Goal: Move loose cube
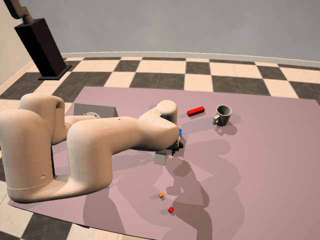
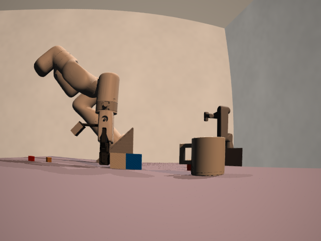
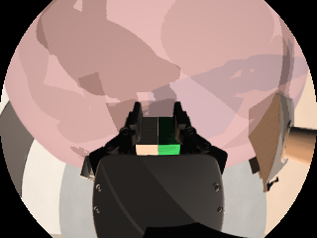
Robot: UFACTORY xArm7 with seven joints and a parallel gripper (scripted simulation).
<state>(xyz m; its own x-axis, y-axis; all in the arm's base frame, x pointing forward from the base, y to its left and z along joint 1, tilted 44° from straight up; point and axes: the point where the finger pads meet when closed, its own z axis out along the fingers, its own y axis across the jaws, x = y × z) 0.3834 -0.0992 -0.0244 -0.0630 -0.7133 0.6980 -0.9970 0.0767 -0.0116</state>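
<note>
My gripper (image 2: 104,156) stands upright with its fingertips down at the mat, right against the left side of a tan cube (image 2: 118,160). A blue cube (image 2: 133,161) sits flush against the tan cube's right side. In the wrist view a tan cube (image 3: 147,150) and a green cube (image 3: 169,150) show side by side in the gap between my half-open fingers; the fingers do not clamp them. In the top view my arm hides the cubes except a blue sliver (image 1: 180,132), and my gripper (image 1: 177,148) is partly hidden. I cannot tell which cube is the loose one.
A mug (image 1: 222,114) and a red bar (image 1: 195,111) lie beyond the gripper. A small orange block (image 1: 161,194) and a small red block (image 1: 170,209) lie nearer the front. A grey wedge (image 1: 94,109) stands by my base. A black stand (image 1: 41,46) is off the mat.
</note>
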